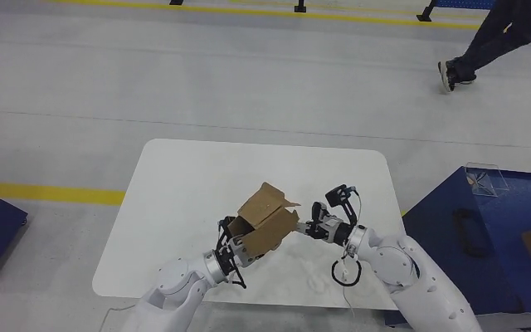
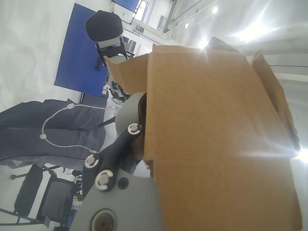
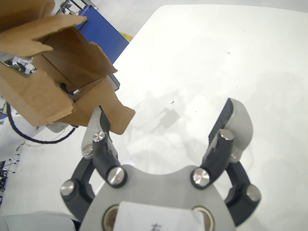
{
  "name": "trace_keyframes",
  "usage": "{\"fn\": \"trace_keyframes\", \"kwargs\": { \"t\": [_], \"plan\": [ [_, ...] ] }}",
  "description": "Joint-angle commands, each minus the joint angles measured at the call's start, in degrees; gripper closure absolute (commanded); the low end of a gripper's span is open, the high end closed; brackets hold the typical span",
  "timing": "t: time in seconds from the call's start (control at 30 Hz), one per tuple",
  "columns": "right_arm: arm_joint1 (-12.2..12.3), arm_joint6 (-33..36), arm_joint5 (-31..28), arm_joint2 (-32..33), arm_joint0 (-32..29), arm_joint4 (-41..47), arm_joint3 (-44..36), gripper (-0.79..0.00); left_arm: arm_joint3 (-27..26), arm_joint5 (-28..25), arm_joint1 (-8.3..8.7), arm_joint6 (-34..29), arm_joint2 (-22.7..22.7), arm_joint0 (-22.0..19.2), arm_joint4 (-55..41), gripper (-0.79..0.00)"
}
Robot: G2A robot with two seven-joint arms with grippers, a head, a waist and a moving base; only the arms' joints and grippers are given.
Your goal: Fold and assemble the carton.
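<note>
Left tool [image 1: 234,242] is closed on one wall of the carton [image 1: 267,220] at its near, lower end. In its own wrist view a grey finger [image 2: 128,111] lies against the outside of the cardboard, and the right wrist view shows a dark part inside the box that I take to be its mate. Right tool [image 3: 164,110] is spread wide and grips nothing. One of its pads [image 3: 103,118] touches, or all but touches, the pointed flap [image 3: 121,117] that hangs off the carton's open end.

The carton is over the near middle of the bench [image 1: 207,174], tipped, with its open mouth turned toward the right tool. Whether a corner rests on the bench I cannot tell. The body is already squared up into a tube, but the flaps at that mouth splay outward, none of them tucked. By my reading, the step in hand is closing this end.

Next move, as I judge it, falls to the right tool: push the pointed flap in across the mouth, then the neighbouring ones over it, while the left tool holds the body firm against the push. That calls for a flat press with the pad's face rather than a pinch. It also calls for a push along the crease, since a shove off the line would twist the box in the single grip and could bend the flap in the wrong place
</note>
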Motion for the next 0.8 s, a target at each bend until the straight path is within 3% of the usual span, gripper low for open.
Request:
{"fn": "trace_keyframes", "kwargs": {
  "t": [0.0,0.5,0.77],
  "plan": [
    [-0.1,-0.6,-0.4,0.8,0.0,1.7,0.2,-0.785,0.3,-0.1,-0.05,0.0,0.2,-0.1,-0.1,0.0],
    [0.1,1.0,-2.8,3.7,-3.1,3.1,-5.2,-0.785,2.5,1.9,-0.36,2.8,0.3,-1.1,-1.5,0.0],
    [-0.4,-0.1,-1.1,4.0,-1.5,1.9,-4.5,-0.785,1.8,-1.7,-0.36,-0.1,-0.1,-0.6,-2.0,0.0]
  ]
}}
